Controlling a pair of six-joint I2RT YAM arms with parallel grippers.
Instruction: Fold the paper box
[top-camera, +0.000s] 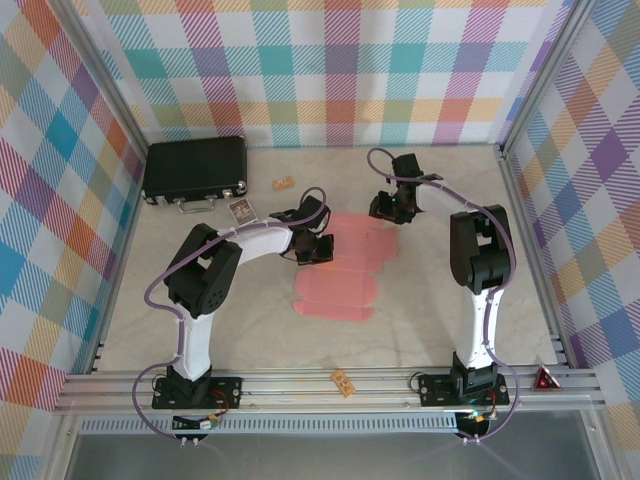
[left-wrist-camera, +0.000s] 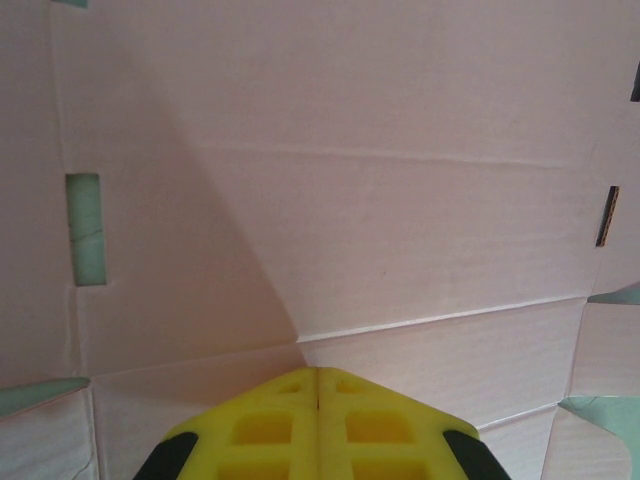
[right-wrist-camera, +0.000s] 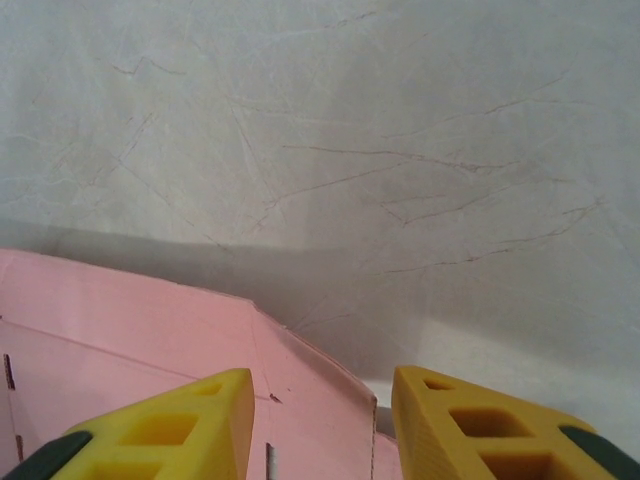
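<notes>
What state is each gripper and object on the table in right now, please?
paper box: flat, not yet folded.
black case: closed, lying flat.
left gripper: shut, tips over the paper box.
right gripper: open, over the paper box's edge.

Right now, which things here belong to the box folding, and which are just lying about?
For the job: pink card sheet, left end effector, right end effector.
Lying about: black case, small orange block beside it, red triangle.
</notes>
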